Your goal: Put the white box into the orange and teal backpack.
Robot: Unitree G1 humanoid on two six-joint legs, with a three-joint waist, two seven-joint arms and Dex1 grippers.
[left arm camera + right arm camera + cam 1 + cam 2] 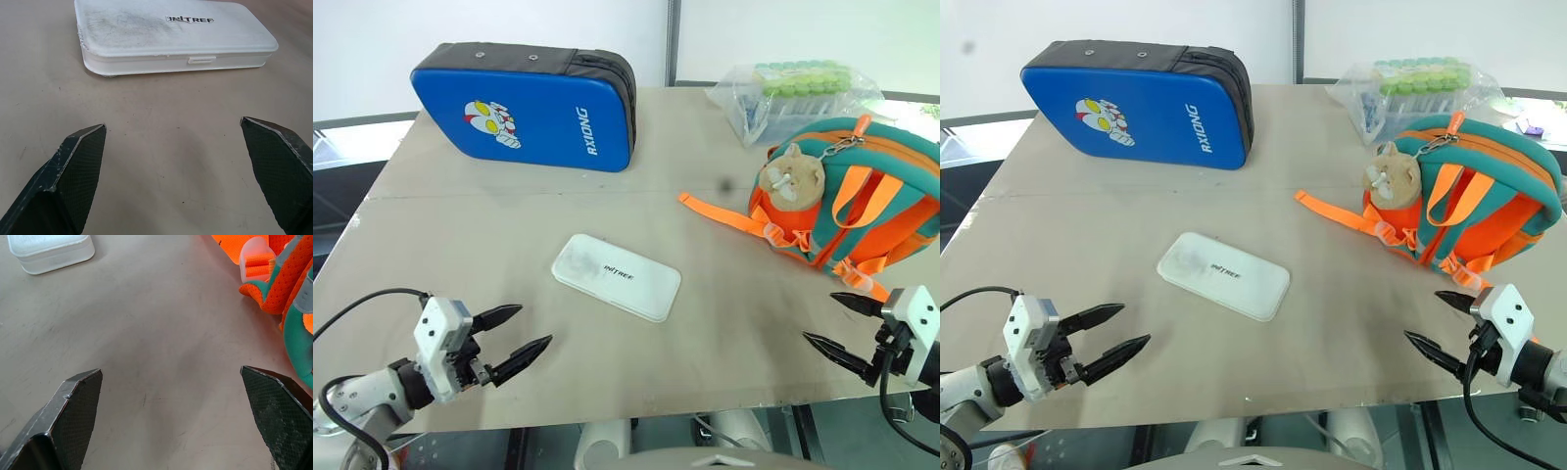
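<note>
Flat white rectangular box (616, 276) flat at desk (460, 235) centre, untouched; orange-and-teal child's backpack (862, 201) near right edge, seemingly zipped. Left gripper (517, 336) and right gripper (832, 322) both spread wide, empty, at near edge. Approach box by long sides, pinch squarely; open backpack first

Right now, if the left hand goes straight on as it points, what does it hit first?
Probably the white box: it lies dead ahead of the open left hand, with bare table between. Depth is uncertain.

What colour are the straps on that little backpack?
Orange, on the orange and teal backpack; clearest in the left eye view.
</note>
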